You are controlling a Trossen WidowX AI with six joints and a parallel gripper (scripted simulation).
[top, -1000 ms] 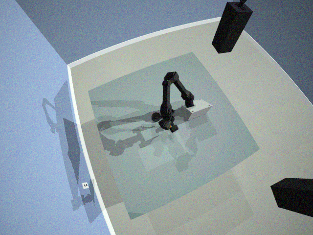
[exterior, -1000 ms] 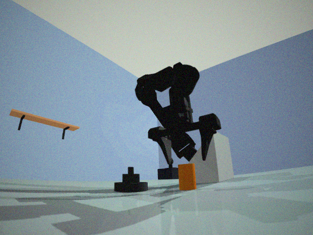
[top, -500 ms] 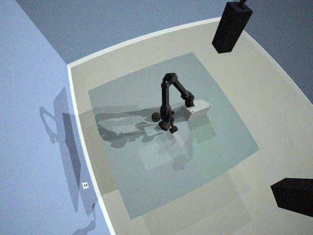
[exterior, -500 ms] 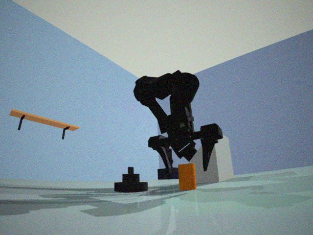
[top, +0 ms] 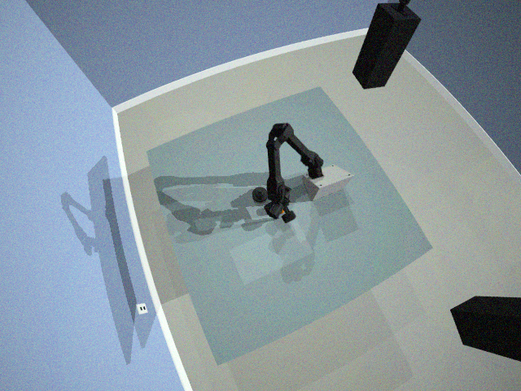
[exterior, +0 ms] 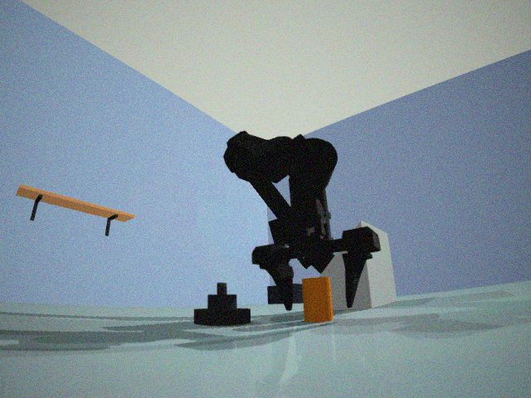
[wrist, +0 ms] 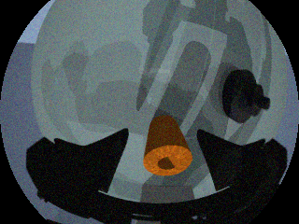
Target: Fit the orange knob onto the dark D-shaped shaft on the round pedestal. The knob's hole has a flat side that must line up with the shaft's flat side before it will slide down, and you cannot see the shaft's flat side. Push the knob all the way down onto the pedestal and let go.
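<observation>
The orange knob (top: 282, 211) (exterior: 317, 299) (wrist: 167, 154) stands upright on the table, its hole (wrist: 165, 162) facing up. My gripper (top: 281, 213) (exterior: 319, 307) (wrist: 163, 133) is open. Its fingers are low, one on each side of the knob, with gaps between them and the knob in the wrist view. The dark round pedestal (top: 259, 194) (exterior: 221, 317) (wrist: 239, 95) stands beside the gripper, to the left in the exterior view and to the right in the wrist view. Its bare shaft (exterior: 221, 288) (wrist: 266, 103) points up; the shaft's flat side cannot be made out.
The arm stands on a pale block (top: 330, 182) (exterior: 381, 274) behind the knob in the exterior view. A dark low box (exterior: 276, 294) shows behind the left finger there. A wooden shelf (exterior: 77, 204) hangs on the wall. Shadows cross the table.
</observation>
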